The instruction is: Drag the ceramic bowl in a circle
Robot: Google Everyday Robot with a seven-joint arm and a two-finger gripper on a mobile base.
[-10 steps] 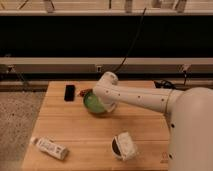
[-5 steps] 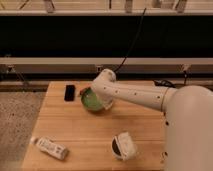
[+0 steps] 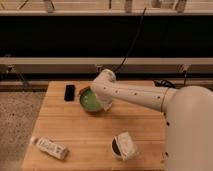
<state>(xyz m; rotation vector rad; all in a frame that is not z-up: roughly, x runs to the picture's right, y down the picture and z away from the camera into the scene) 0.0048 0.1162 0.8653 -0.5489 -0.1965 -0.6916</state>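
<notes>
The green glossy ceramic bowl sits on the wooden table near its far left part. My white arm reaches in from the right and its end covers the bowl's right rim. My gripper is at that rim, mostly hidden by the wrist.
A black phone lies just left of the bowl. A small orange thing shows at the bowl's far rim. A white bottle lies at the front left. A white cup with a dark inside lies at the front right.
The bowl and my gripper have shifted slightly left and toward the far edge, closer to the phone.
</notes>
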